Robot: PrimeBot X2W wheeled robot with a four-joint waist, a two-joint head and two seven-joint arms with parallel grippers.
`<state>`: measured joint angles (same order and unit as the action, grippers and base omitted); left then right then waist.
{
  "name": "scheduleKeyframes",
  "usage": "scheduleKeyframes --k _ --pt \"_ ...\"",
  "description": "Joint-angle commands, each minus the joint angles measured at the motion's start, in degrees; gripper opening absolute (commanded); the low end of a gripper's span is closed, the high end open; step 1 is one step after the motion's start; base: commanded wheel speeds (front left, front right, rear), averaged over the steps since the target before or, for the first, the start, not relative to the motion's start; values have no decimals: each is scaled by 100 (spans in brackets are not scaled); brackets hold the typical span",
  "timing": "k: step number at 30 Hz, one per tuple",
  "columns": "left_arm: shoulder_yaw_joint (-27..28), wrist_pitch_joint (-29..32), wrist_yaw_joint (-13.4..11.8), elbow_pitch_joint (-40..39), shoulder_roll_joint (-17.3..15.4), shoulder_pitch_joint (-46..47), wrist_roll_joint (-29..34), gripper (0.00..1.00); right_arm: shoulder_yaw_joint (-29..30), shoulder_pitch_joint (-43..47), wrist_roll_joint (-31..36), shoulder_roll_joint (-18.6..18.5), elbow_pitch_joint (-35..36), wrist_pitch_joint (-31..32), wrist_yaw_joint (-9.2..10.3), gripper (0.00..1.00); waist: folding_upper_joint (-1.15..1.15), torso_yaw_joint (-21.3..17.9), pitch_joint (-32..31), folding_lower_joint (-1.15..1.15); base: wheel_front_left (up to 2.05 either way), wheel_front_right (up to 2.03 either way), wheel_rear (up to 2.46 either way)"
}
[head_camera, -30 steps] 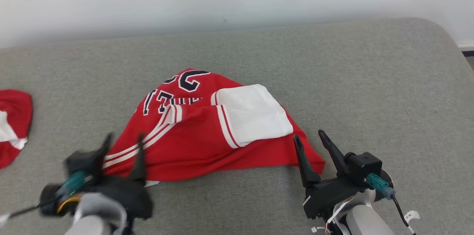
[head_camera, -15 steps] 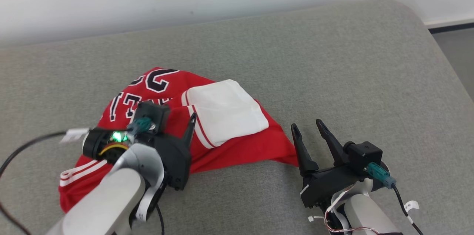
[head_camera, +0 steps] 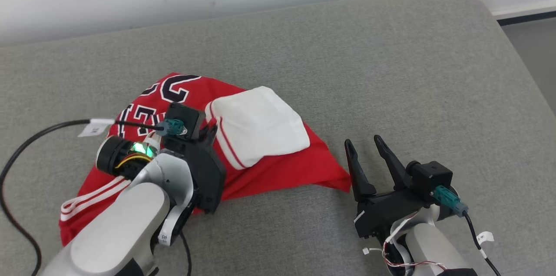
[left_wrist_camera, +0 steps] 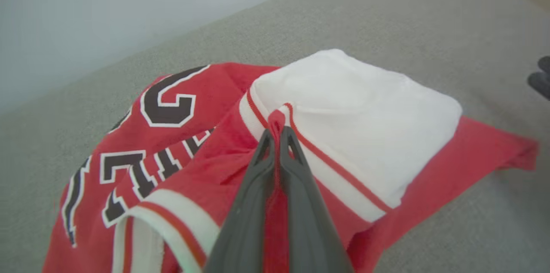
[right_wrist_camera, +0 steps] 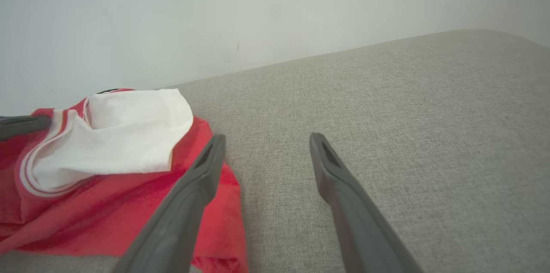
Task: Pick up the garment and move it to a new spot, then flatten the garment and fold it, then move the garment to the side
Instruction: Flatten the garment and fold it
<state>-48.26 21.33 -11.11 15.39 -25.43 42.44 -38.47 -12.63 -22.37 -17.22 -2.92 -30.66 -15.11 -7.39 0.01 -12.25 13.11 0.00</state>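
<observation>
A red jersey (head_camera: 269,171) lies crumpled on what looks like a grey bed (head_camera: 391,50). The left pincer (left_wrist_camera: 276,135) is clenched on a fold beside its white sleeve (head_camera: 256,124). The right pincer (head_camera: 362,140) gapes empty near the hem. Lifting slowly should keep the thin pinch from slipping.

Garment (head_camera: 282,171) L-ctr on cushion (head_camera: 369,71)

In the head view the red jersey garment with white trim (head_camera: 278,167) lies partly under the pale left forearm (head_camera: 121,232), and folds break its dark lettering (head_camera: 173,89) — not readable whole. The left gripper (head_camera: 210,131) has its fingertips mostly behind its own black housing (head_camera: 208,176). The right wrist view cuts the garment at its left edge.
</observation>
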Motion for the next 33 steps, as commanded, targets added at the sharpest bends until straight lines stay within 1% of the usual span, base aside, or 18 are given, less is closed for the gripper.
scheduleKeyframes --k 1,5,7,8,9,11,14,16,19,23,24,26,28,30,31,33 --pt "40 -125 -25 -75 9 -50 -12 0 5 -18 31 7 -9 -3 -20 100 -1 74 -2 0 0 0 0" --pt "324 -732 -88 -448 62 -50 -40 0 71 28 145 6 27 -4 -20 100 -1 273 -44 0 0 0 0" --pt "569 -1158 -133 -757 95 -5 -85 0 91 74 204 6 64 -4 -20 100 -1 384 -68 0 0 0 0" --pt "646 -1346 -120 -921 79 21 -61 0 127 100 232 5 86 -4 -20 100 -1 452 -81 0 0 0 0" --pt "783 -1684 -45 -1318 121 123 -61 0 224 161 309 4 103 -3 -20 100 -1 620 -119 0 0 0 0" --pt "776 -1844 12 -1591 165 303 68 0 288 204 386 5 99 -3 -20 100 -1 793 -173 0 0 0 0" --pt "621 -1775 132 -1672 428 665 169 0 305 253 446 5 140 -3 -20 100 -1 942 -241 0 0 0 0" --pt "472 -1726 258 -1582 685 1024 253 0 261 278 428 5 215 -3 -20 100 -1 957 -274 0 0 0 0" --pt "311 -1783 495 -1294 1178 1560 241 0 123 323 377 3 285 -3 -20 100 -1 861 -329 0 0 0 0" --pt "172 -1946 821 -827 1754 2302 328 0 -64 321 239 4 303 -3 -20 100 -1 561 -362 0 0 0 0" --pt "189 -2018 896 -751 1891 2445 254 0 -70 313 223 3 283 -3 -20 100 -1 490 -360 0 0 0 0" --pt "186 -2109 1004 -597 2024 2750 246 0 -73 286 181 3 228 -3 -20 100 -1 365 -349 0 0 0 0" --pt "229 -2207 1021 -544 2102 2895 160 0 -23 246 157 4 161 -3 -20 100 -1 316 -317 0 0 0 0" --pt "303 -2289 988 -587 2120 2922 87 0 74 195 179 8 106 -3 -20 100 -1 351 -265 0 0 0 0" --pt "349 -2332 962 -636 2091 2845 85 0 135 165 205 7 86 -3 -20 100 -1 399 -232 0 0 0 0" --pt "442 -2372 865 -729 1888 2530 9 0 272 129 283 7 32 -2 -20 100 -1 545 -179 0 0 0 0"
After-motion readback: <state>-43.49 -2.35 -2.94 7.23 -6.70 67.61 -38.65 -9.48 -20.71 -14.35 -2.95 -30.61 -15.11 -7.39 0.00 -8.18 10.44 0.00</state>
